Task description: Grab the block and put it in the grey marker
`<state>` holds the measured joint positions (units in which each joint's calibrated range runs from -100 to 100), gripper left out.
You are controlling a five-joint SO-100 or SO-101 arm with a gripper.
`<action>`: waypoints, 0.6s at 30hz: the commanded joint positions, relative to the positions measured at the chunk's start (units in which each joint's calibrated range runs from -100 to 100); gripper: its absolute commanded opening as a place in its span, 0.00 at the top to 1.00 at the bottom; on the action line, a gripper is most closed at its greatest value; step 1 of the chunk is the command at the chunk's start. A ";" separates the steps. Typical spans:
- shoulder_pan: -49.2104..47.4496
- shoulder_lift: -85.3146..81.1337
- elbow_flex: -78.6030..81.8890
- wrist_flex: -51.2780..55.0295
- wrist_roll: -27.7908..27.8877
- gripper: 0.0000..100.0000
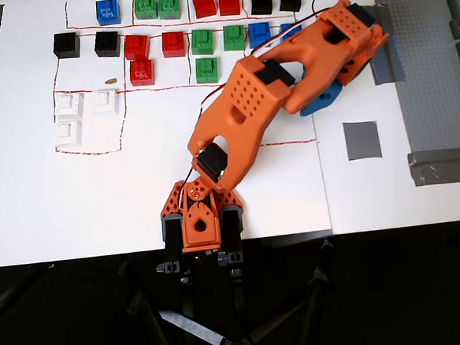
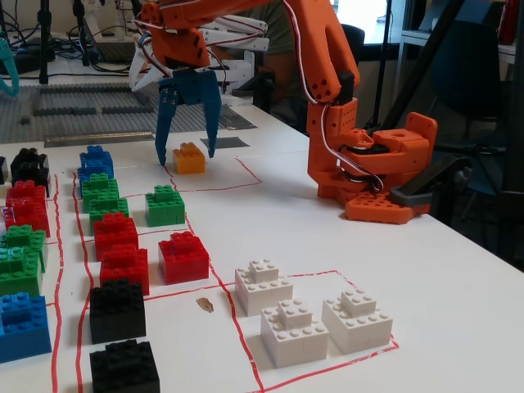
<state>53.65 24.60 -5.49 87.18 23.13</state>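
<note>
- Right, in the fixed view the gripper [image 2: 186,154] hangs in the upper left of the frame, its two blue fingers [image 2: 166,115] pointing straight down and spread apart.
- The block [image 2: 189,158], yellow-orange with a raised stud top, sits on the white table [image 2: 327,262] right between those fingers, one blue tip on each side of it.
- The tips reach down to about the block's height; whether either one touches it, I cannot tell, and a sliver of gap shows on both sides.
- The block lies inside a red-lined box [image 2: 246,176], towards that box's left edge, in the upper middle of the frame.
- In the overhead view the orange arm [image 1: 246,116] stretches from its base at the bottom centre up to the upper right and covers the block completely.
- The grey marker [image 1: 362,140] lies flat at the right of the overhead frame, bare and well apart from the arm's far end.
- Rows of red bricks [image 2: 183,255], green bricks [image 2: 164,205], blue bricks [image 2: 96,160] and black bricks [image 2: 117,309] fill the left side of the fixed view.
- Three white bricks [image 2: 293,331] cluster in their own red-lined box at the lower middle of it.
</note>
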 commanded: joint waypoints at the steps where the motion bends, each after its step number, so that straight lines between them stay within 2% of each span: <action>1: -1.15 -6.64 -0.10 0.33 -1.22 0.71; 12: -5.23 -9.74 2.54 0.17 -2.74 0.77; 13: -5.56 -9.92 2.54 0.00 -2.88 0.80; 16: -6.31 -10.18 2.35 -0.24 -3.42 0.97; 18: -6.48 -10.26 2.26 -0.24 -3.42 0.98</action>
<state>48.78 22.59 -2.16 87.18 20.49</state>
